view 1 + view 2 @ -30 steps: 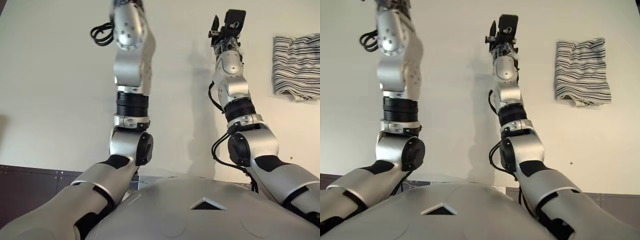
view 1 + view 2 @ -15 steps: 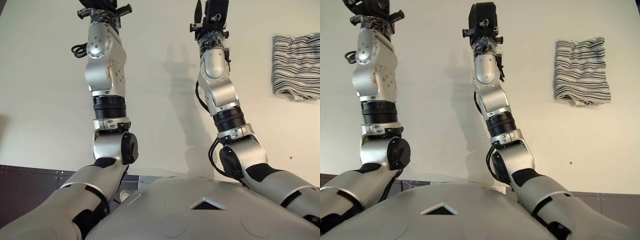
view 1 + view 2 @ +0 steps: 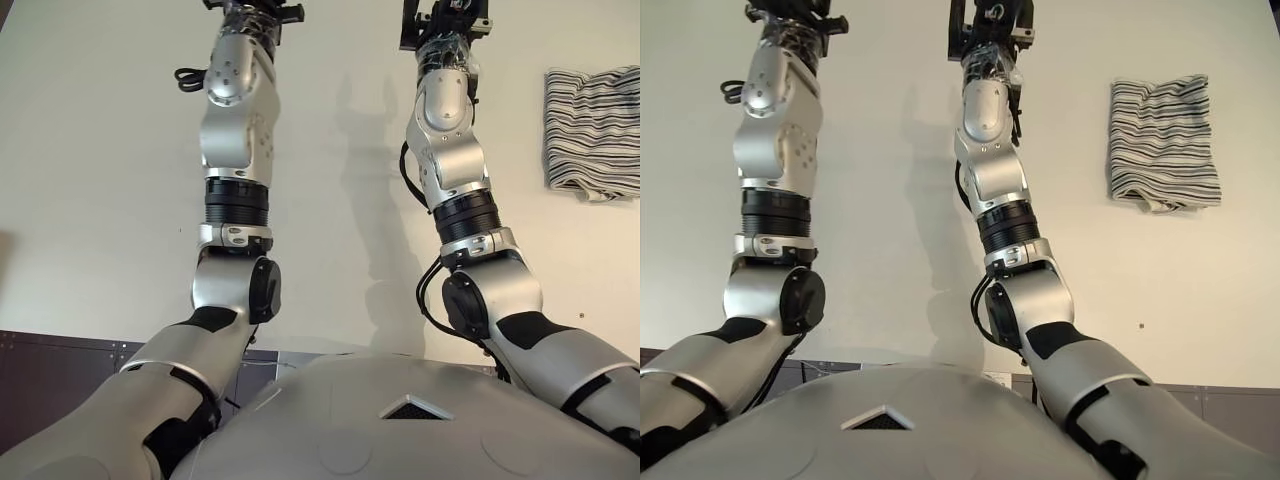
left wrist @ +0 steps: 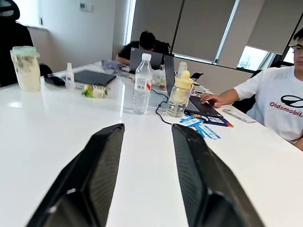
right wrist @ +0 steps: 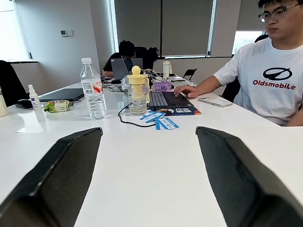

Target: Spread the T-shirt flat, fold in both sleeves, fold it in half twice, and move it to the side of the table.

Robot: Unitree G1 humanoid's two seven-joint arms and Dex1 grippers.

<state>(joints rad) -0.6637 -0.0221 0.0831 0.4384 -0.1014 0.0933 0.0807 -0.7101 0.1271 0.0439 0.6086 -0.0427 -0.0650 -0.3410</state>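
The striped T-shirt lies folded into a small bundle on the white table, far to the right. Both arms stretch forward over the table's middle, well to the left of the shirt. In the left wrist view my left gripper is open over bare table, its two black fingers apart with nothing between them. My right gripper is open wide, also with nothing between its fingers. Neither gripper touches the shirt.
At the table's far end stand a water bottle, a yellow-capped bottle, a laptop, some cards and a large cup. The table's near edge is at lower left.
The right arm has stretched farther out across the table, so its gripper has passed the eye views' top edge. The left arm swung left, then back. The folded shirt has not moved.
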